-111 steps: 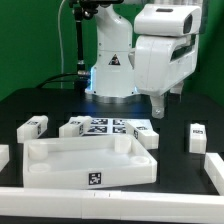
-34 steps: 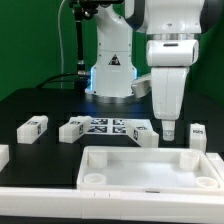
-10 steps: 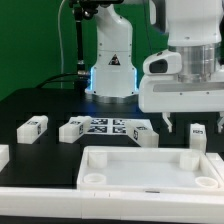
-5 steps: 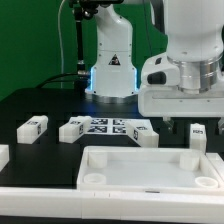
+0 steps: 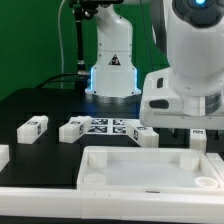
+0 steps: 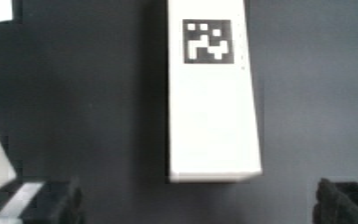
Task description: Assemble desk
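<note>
Black table (image 5: pixel 45 105), white tabletop (image 5: pixel 140 152) at front, marker board (image 5: pixel 112 125) behind it, legs (image 5: pixel 33 126) scattered around.

exterior: low, facing arm (image 5: pixel 110 55) | wrist: close, looking down | shared: 1 leg (image 6: pixel 213 95)

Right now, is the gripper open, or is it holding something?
Gripper: open, holding nothing, poised over a leg lying on the table.
</note>
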Controlling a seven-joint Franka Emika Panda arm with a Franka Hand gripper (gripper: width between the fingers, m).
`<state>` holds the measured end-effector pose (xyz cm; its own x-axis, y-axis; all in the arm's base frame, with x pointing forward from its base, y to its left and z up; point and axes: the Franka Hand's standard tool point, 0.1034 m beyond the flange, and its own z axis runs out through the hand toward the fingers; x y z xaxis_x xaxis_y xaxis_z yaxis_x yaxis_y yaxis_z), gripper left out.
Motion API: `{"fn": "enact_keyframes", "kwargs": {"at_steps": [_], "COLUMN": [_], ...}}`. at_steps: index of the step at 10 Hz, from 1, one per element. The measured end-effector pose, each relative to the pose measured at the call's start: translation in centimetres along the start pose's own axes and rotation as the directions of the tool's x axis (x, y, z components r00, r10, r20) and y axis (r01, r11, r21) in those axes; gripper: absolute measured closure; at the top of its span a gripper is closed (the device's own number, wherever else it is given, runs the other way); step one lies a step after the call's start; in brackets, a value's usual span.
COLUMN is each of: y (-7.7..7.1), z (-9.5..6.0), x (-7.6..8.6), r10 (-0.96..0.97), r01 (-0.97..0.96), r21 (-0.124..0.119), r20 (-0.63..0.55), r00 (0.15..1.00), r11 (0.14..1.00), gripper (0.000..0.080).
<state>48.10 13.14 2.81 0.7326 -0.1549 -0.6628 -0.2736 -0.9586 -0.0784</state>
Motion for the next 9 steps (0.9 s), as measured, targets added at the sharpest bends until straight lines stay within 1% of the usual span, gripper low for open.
{"fn": "enact_keyframes", "kwargs": {"at_steps": [2,3,4,5,6,8,9], "y": [-0.2,0.0,0.2,0.4,0.3,0.1,0.1], "z": [0.7,1.1,1.5,1.9,2.3,2.4,2.4], "x": [0.3,-0.1,0.1,-0.2,0.4,0.7,0.7], "r10": [-0.007,-0.006,-0.002,0.001,-0.001,-0.005,-0.006], "r01": [0.008,0.009,0.007,0.01,0.017,0.02,0.021], "r21": [-0.009,-0.02,-0.024,-0.036,-0.04,-0.037,-0.038], "r20": [0.103,0.175,0.224,0.303,0.364,0.352,0.352], "r00": [0.995,0.985,0.975,0.953,0.932,0.936,0.936], "r11": [1.0,1.0,1.0,0.999,0.999,0.999,0.999], "gripper": [0.015,0.015,0.015,0.015,0.015,0.015,0.0261]}}
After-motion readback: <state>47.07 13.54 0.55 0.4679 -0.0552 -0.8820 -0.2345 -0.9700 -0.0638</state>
